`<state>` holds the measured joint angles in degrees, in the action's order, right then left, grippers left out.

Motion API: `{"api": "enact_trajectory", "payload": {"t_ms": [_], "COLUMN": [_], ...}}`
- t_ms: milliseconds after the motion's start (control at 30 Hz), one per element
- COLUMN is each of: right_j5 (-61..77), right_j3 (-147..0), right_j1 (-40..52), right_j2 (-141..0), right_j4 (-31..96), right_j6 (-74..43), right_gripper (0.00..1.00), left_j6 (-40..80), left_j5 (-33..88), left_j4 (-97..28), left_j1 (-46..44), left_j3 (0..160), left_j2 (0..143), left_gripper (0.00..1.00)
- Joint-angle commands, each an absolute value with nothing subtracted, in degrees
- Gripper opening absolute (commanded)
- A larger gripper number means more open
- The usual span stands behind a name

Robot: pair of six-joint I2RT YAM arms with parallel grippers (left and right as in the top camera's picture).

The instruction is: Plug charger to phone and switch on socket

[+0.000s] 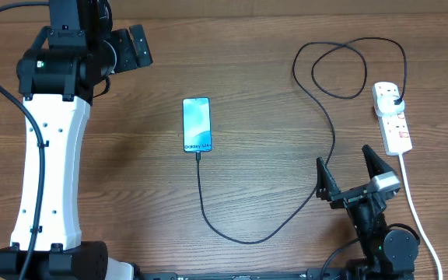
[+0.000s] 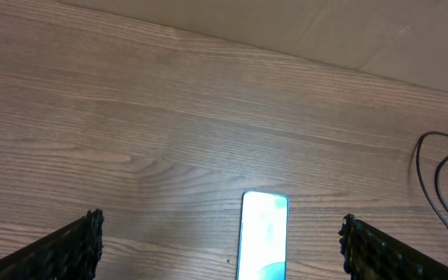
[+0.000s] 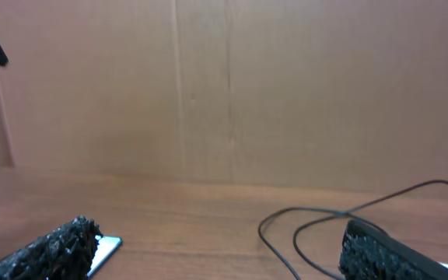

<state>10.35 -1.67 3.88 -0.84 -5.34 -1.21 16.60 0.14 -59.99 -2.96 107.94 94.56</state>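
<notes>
The phone (image 1: 197,124) lies flat mid-table with its blue screen lit, and shows in the left wrist view as phone (image 2: 264,233). The black charger cable (image 1: 247,239) meets the phone's lower edge, sweeps right, loops at the back and ends in a black plug (image 1: 396,99) seated in the white socket (image 1: 393,124). My left gripper (image 1: 134,45) hovers open at the back left, well away from the phone; in its own view the left gripper (image 2: 221,225) holds nothing. Near the front right, my right gripper (image 1: 343,159) stands open and empty beside the cable.
The socket's thick white cord (image 1: 420,222) runs toward the front edge, right of my right arm. A brown cardboard wall (image 3: 224,85) stands behind the table. The cable loops (image 3: 302,225) lie ahead of the right gripper (image 3: 220,233).
</notes>
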Motion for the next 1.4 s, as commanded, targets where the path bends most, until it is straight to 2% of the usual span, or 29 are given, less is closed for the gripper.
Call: {"api": "enact_trajectory", "payload": {"t_ms": [0, 167, 1367], "right_j5": [9.26, 8.99, 6.48], "right_j3": [-0.45, -0.45, -0.49], "right_j1": [3.95, 3.9, 3.9], "right_j2": [-0.16, -0.16, -0.16], "right_j4": [-5.82, 4.38, 4.4], "right_j6": [1.26, 3.25, 2.87], "right_gripper": [1.0, 1.0, 1.0], "left_j6": [17.37, 17.37, 17.37], "left_j5": [-0.58, -0.58, -0.58], "left_j4": [-59.96, -59.96, -59.96], "left_j1": [-3.03, -3.03, -3.03], "left_j3": [107.83, 107.83, 107.83], "left_j2": [94.76, 94.76, 94.76], "left_gripper": [1.0, 1.0, 1.0]}}
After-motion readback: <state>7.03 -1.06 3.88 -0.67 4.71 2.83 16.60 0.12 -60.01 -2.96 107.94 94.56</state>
